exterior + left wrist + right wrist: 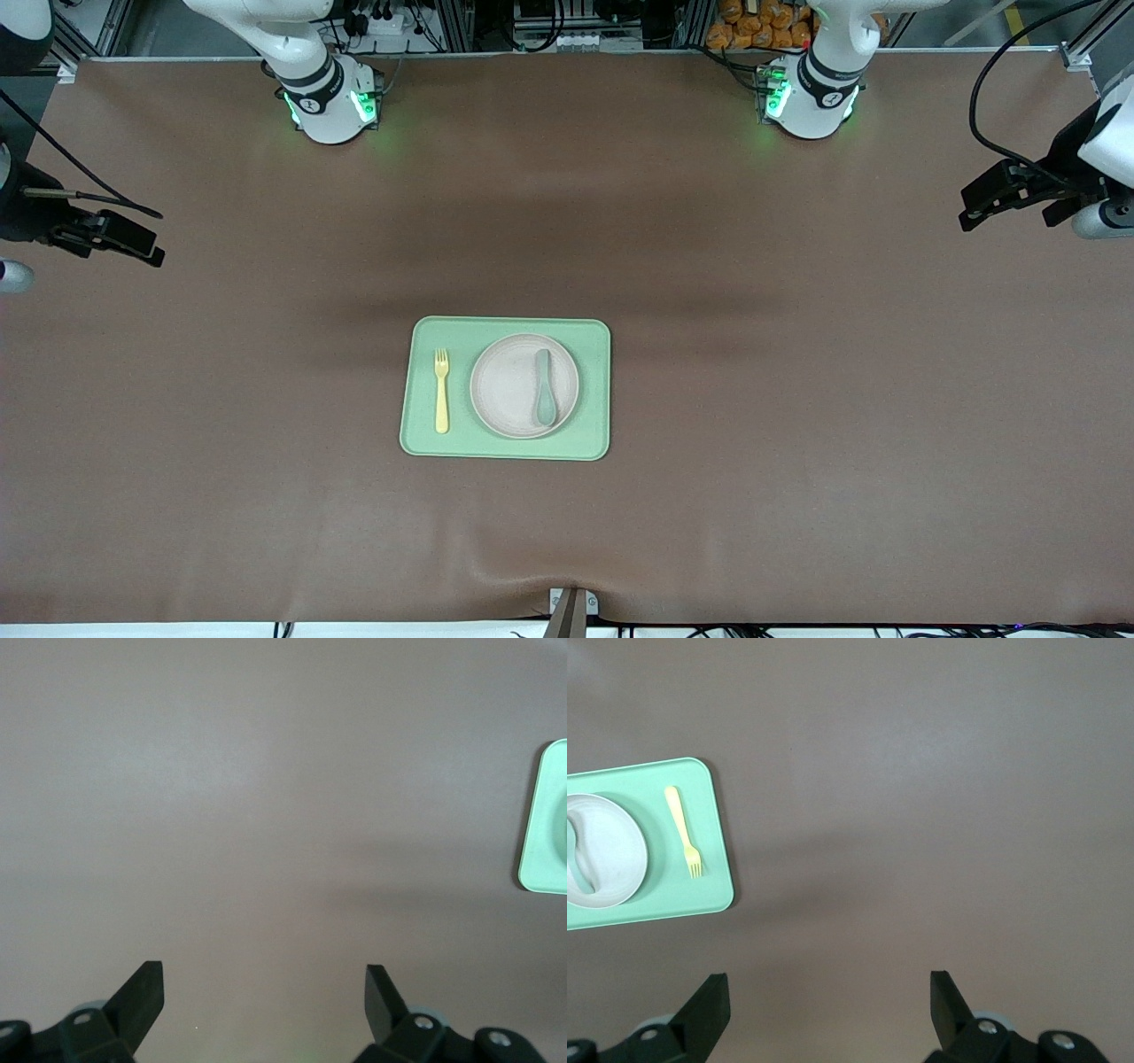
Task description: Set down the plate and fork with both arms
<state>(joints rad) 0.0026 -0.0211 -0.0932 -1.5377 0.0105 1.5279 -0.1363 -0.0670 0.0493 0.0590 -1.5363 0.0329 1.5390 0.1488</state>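
Observation:
The round off-white plate (509,386) lies on a light-green tray (505,447) in the middle of the table, with a grey-green spoon (543,386) on it. The pale-yellow fork (440,391) lies on the tray beside the plate, toward the right arm's end. My right gripper (142,244) hangs open and empty over bare table at the right arm's end. Its wrist view (828,988) shows the tray (700,895), plate (611,846) and fork (684,830) well away. My left gripper (967,208) is open and empty over the left arm's end (261,981).
The table is covered with a brown mat (797,399). Only a corner of the tray (540,828) shows in the left wrist view. The arm bases (332,102) stand along the table edge farthest from the front camera.

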